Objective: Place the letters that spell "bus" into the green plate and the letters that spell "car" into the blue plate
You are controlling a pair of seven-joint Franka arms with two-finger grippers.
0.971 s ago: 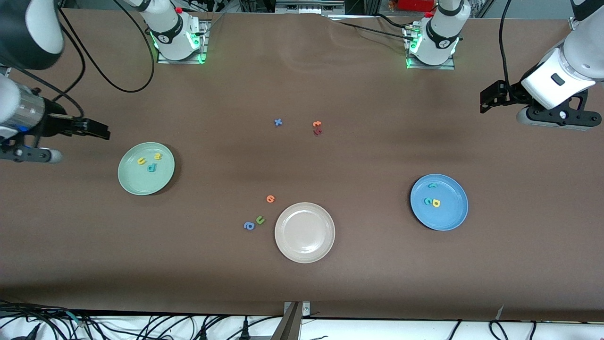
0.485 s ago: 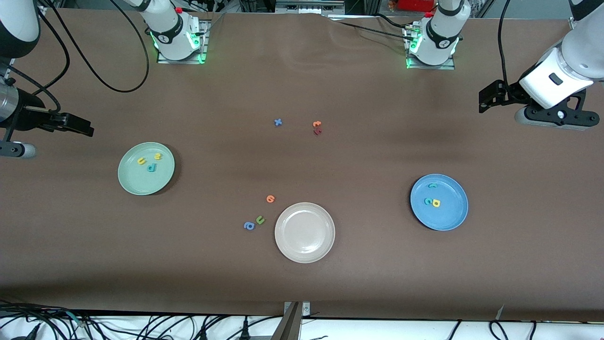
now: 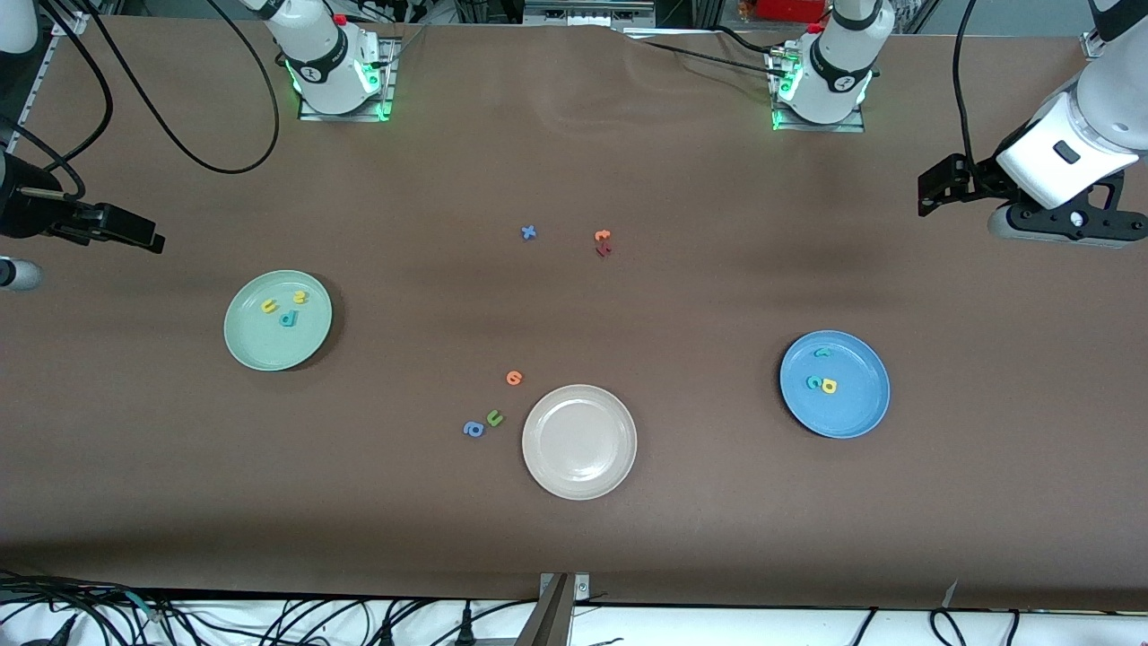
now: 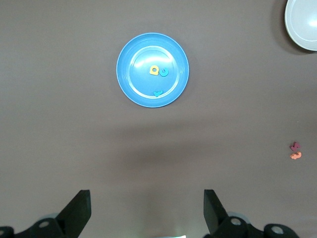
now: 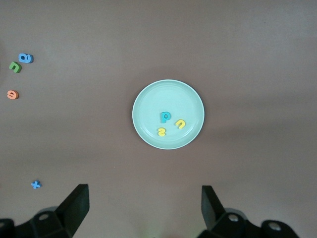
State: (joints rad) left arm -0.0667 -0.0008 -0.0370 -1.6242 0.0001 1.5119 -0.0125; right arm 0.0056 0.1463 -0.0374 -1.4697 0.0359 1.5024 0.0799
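Note:
The green plate [image 3: 247,345] lies toward the right arm's end of the table and holds a teal b [image 3: 288,318], a yellow u [image 3: 269,306] and a yellow s [image 3: 300,296]. In the blue plate [image 3: 859,408], toward the left arm's end, are a teal c [image 3: 814,382], a yellow a [image 3: 829,387] and a teal r [image 3: 821,353]. My right gripper [image 3: 134,231] hangs open and empty above bare table beside the green plate [image 5: 148,96]. High over the table's end near the blue plate [image 4: 176,87], my left gripper [image 3: 937,184] is also open and empty.
An empty cream plate [image 3: 579,441] sits near the front middle, with an orange letter [image 3: 514,378], a green u [image 3: 494,417] and a blue a [image 3: 473,429] beside it. Farther back lie a blue x [image 3: 528,232], an orange letter [image 3: 602,236] and a dark red one [image 3: 604,250].
My right gripper has drawn back toward its end of the table, away from the green plate. The left gripper has barely shifted. The letters and plates have not moved.

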